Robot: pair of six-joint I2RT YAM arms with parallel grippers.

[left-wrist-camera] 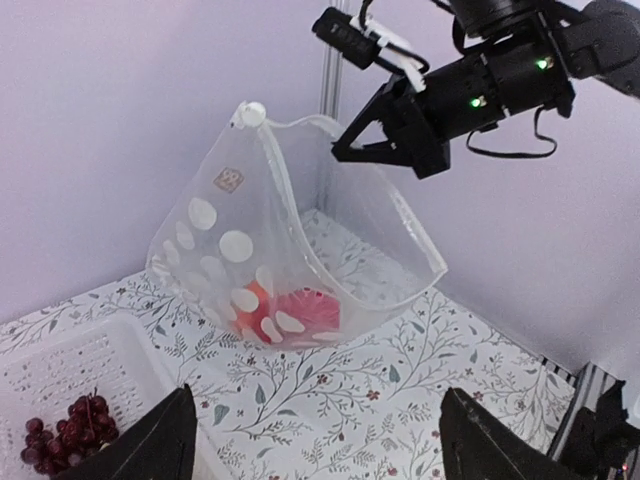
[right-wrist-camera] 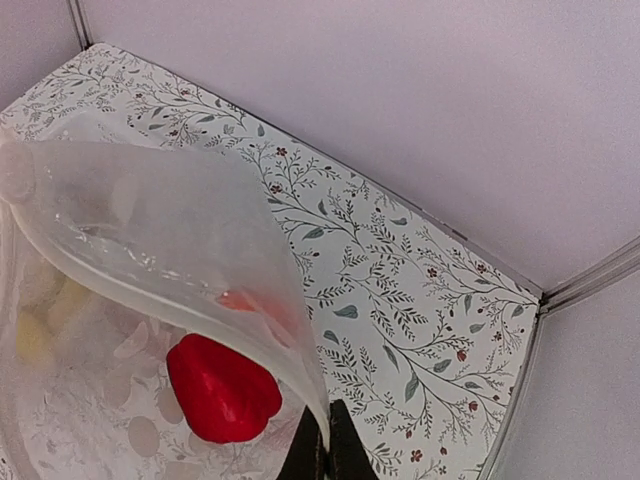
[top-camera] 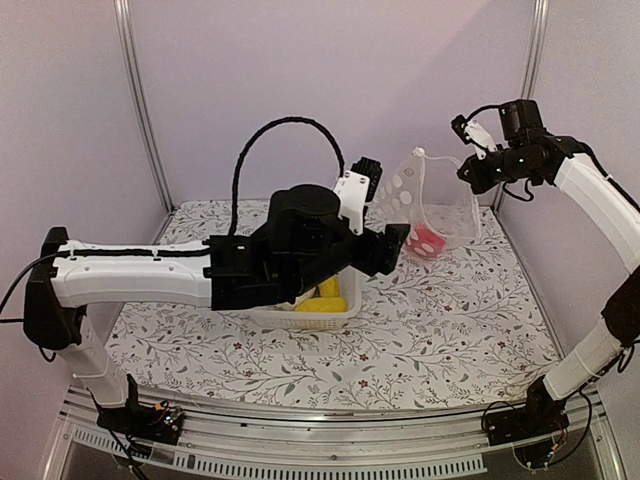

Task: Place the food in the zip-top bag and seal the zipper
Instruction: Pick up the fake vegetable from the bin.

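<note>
While right gripper (right-wrist-camera: 325, 445) pinches zip-top bag (left-wrist-camera: 220, 250) up, left gripper (left-wrist-camera: 320, 440) wide, pepper (right-wrist-camera: 222, 388) inside.

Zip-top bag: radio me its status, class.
Right gripper shut on zip-top bag rim, mouth held open. Left gripper open, empty. Red pepper inside; grapes in basket. Nothing blocking.

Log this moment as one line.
left gripper: open, empty; right gripper: shut on zip-top bag rim; red pepper: in bag; grape bunch: in basket

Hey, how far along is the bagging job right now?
Done: the red pepper lies in the zip-top bag. In hand: the right fingers pinch the bag's mouth open; the left fingers are open, empty. Left: grapes and yellow pieces in the basket, then the zipper.
</note>
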